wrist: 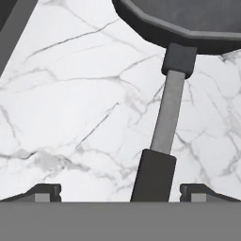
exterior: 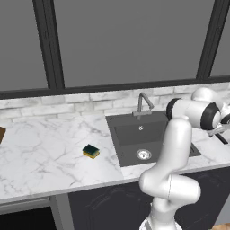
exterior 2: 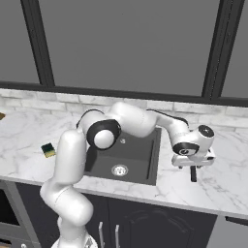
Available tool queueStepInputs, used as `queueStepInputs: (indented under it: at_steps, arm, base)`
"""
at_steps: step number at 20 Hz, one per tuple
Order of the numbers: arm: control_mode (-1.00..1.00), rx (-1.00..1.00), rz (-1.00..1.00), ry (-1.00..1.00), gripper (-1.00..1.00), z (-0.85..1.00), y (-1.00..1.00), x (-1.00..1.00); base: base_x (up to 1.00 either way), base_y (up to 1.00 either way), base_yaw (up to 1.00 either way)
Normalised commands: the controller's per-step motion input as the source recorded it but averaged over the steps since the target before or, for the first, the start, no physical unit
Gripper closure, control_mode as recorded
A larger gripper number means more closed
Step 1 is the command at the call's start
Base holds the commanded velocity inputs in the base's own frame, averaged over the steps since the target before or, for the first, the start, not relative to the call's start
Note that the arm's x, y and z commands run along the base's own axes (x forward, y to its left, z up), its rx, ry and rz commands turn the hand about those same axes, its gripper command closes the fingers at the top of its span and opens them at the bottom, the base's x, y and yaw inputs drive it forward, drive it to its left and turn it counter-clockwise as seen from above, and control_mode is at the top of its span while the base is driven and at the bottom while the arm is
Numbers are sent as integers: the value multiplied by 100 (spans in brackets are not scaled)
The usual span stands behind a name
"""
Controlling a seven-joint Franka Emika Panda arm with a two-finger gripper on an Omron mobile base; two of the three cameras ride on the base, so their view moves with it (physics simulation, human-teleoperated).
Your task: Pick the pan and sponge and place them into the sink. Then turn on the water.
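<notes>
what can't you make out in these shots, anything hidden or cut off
- Pan: hand view, the top edge cuts off the bowl; only rim and handle show.
- Pan again: right base view, the gripper covers it, apart from the handle's dark end.
- Sink: left base view, the arm hides the right wall.
- Sponge: right base view, too small for detail.

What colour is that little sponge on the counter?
The sponge is dark green on top with a yellow body beneath; the left base view shows it best.
</notes>
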Motion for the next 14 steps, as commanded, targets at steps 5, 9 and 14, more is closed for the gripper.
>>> queueStepInputs:
  at_steps: [5,9,14]
  arm:
    - [-100,6,2,3,-100,-10,-15,23]
    - [-100,5,2,1,-100,-13,-15,14]
    - [-100,-2,1,-8,-100,-17,-5,1]
  base:
    - [0,0,0]
    - [0,0,0]
    - [0,0,0]
